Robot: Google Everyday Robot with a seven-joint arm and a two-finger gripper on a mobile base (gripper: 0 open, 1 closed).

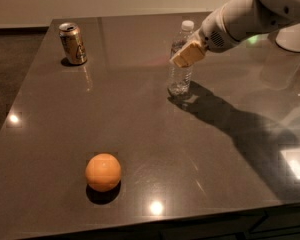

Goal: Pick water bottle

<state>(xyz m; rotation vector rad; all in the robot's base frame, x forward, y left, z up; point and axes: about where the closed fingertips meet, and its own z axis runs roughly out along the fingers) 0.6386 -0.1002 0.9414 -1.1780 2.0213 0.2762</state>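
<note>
The water bottle (179,77) is clear and ribbed with a white cap, and stands upright on the dark table (140,134) at the back middle-right. My gripper (188,54), with tan pads on a white arm coming in from the upper right, is at the bottle's upper body just below its shoulder. The tan near side lies in front of the bottle and the far side is hidden behind it. The bottle's base rests on the table.
A gold drink can (73,43) stands at the back left. An orange (103,171) lies near the front edge, left of the middle. A white round object (293,38) sits at the far right behind the arm.
</note>
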